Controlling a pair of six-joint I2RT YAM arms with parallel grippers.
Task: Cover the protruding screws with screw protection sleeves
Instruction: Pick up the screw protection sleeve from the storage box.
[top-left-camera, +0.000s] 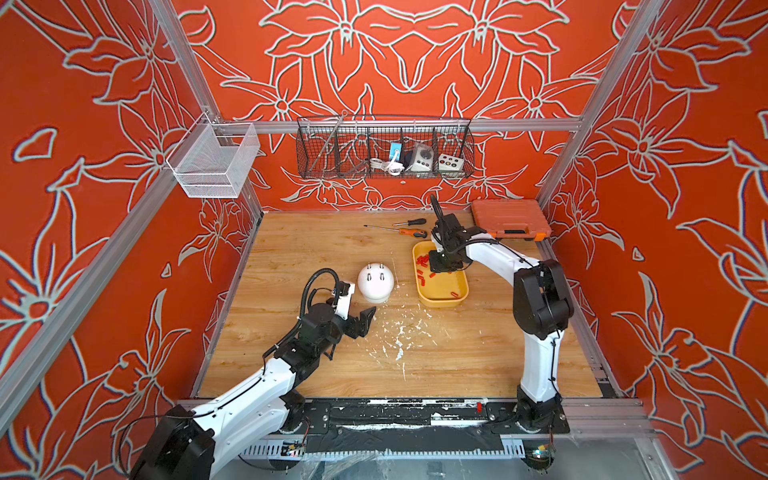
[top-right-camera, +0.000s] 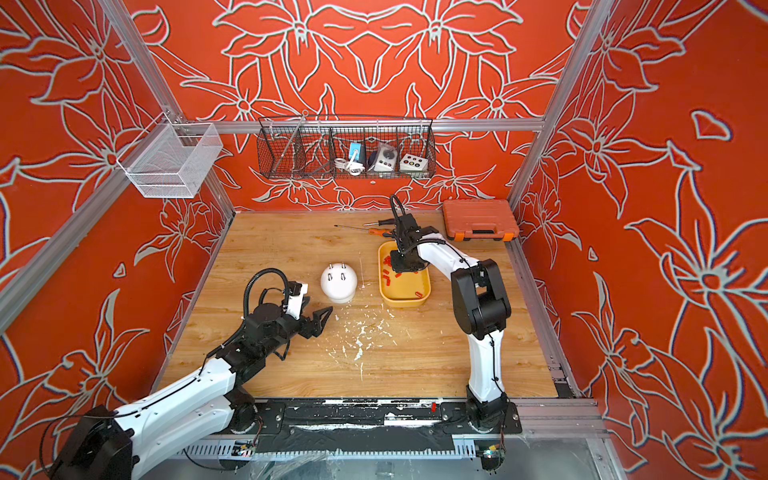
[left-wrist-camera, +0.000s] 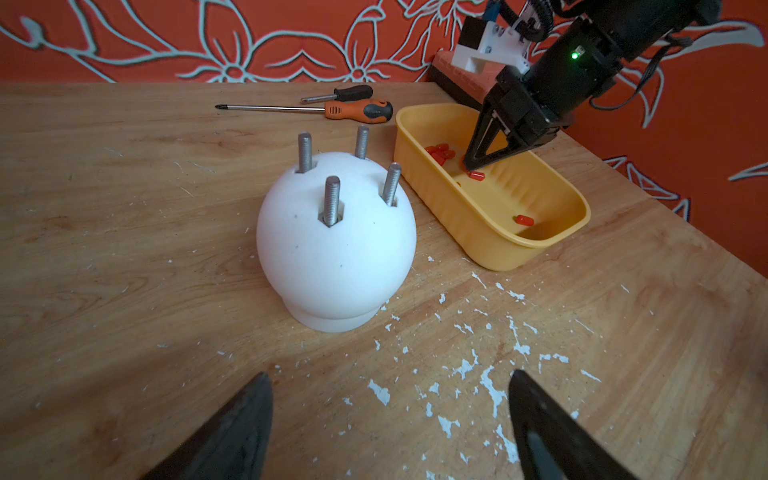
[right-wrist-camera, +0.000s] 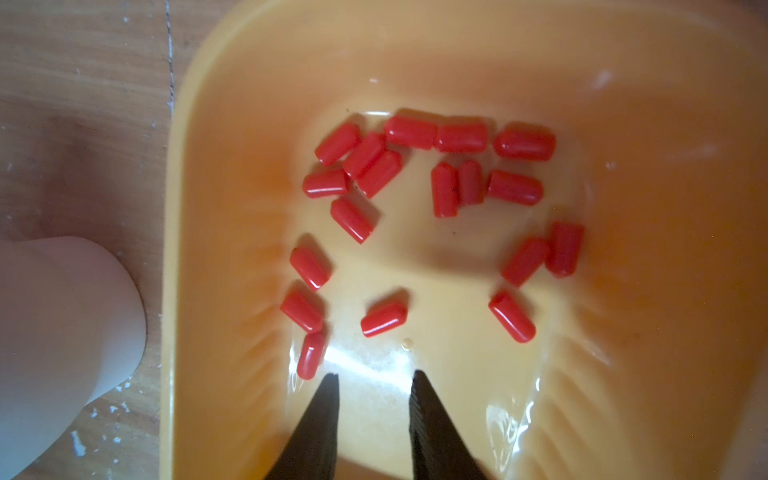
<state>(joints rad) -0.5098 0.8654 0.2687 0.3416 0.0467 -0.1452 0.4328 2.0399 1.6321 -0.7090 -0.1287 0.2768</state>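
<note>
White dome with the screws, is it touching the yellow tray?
Apart. In a top view, a strip of bare wooden table shows between the white dome and the yellow tray.

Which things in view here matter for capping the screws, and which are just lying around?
For the job: protruding screws, white dome, red sleeves, yellow tray.
Lying about: screwdrivers, orange case, wire basket, white mesh basket.

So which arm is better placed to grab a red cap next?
Right: the right gripper hangs open inside the yellow tray, just above the red sleeves; the left gripper is outside it, near the white dome.
</note>
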